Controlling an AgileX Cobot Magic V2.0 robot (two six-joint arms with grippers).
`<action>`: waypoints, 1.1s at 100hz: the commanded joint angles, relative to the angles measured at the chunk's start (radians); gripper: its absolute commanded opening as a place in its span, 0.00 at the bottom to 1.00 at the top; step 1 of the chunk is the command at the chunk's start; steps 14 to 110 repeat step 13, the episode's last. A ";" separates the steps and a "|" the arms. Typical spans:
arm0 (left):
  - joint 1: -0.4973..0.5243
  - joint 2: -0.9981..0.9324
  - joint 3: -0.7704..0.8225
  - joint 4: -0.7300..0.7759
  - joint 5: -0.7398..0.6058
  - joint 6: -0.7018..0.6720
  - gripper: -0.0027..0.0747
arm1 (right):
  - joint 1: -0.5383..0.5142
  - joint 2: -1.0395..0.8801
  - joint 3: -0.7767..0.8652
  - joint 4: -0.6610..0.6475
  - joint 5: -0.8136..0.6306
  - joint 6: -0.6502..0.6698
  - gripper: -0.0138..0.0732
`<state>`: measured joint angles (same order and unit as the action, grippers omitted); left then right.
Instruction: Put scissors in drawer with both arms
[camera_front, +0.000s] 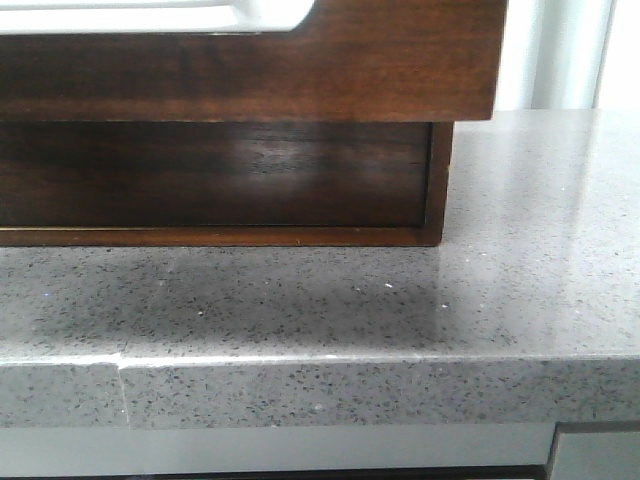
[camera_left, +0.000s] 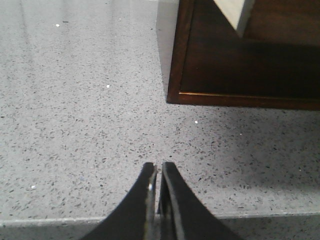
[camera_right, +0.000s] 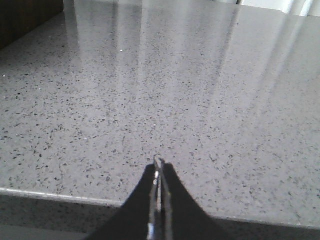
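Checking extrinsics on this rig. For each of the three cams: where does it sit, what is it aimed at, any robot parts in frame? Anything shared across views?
Front: low, looking forward at the wooden chest on the grey speckled countertop; no robot parts show.
Left wrist: above the counter's near edge, aimed at the chest's corner; left gripper at bottom, fingers shut, empty.
Right wrist: same edge, aimed across bare countertop; right gripper at bottom, fingers shut, empty.
Shared: countertop in all three; chest too, just its edge in right wrist. Scissors in none.

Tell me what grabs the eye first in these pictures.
A dark brown wooden chest fills the upper front view, standing on a grey speckled stone countertop. The left gripper and the right gripper are shut, each hanging near the counter's front edge. No scissors show.
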<state>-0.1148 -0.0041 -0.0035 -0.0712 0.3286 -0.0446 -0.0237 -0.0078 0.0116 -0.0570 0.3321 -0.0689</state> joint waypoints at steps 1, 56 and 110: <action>-0.005 -0.033 0.019 -0.014 -0.041 -0.008 0.01 | -0.006 -0.030 0.033 -0.006 -0.026 0.003 0.11; -0.005 -0.033 0.019 -0.014 -0.041 -0.008 0.01 | -0.006 -0.030 0.033 -0.006 -0.026 0.003 0.11; -0.005 -0.033 0.019 -0.014 -0.041 -0.008 0.01 | -0.006 -0.030 0.033 -0.006 -0.026 0.003 0.11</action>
